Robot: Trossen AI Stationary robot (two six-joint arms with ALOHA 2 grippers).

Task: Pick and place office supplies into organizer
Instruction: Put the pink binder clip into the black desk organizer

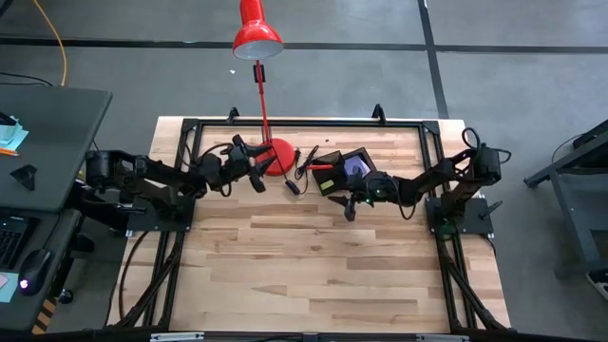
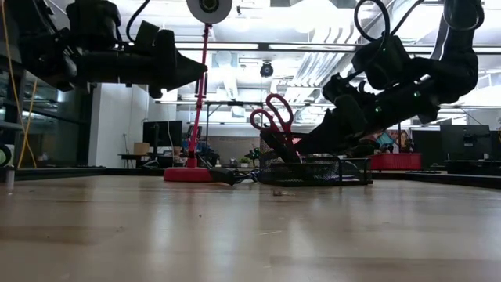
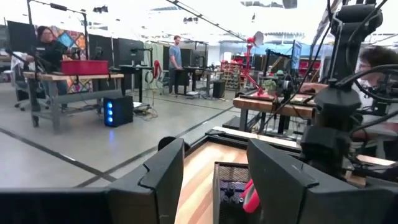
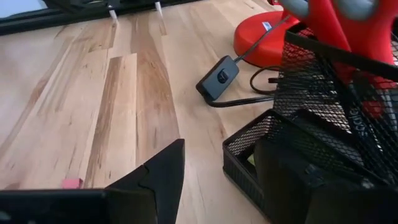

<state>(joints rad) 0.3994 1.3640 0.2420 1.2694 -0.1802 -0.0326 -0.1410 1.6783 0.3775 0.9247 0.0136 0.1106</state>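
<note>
Both pincers look half open and empty; stiff red-handled scissors (image 2: 272, 117) stand in the organizer (image 4: 249, 163), best grabbed by the handles.

In the right wrist view the scissors (image 4: 348, 25) are cut off by the edge, their blades lost behind the organizer's (image 4: 249, 158) mesh. From above, the right claw (image 1: 350, 203), at the organizer's six o'clock, covers part of it; its compartments' contents are too small to tell. Pens cannot be picked out.
</note>
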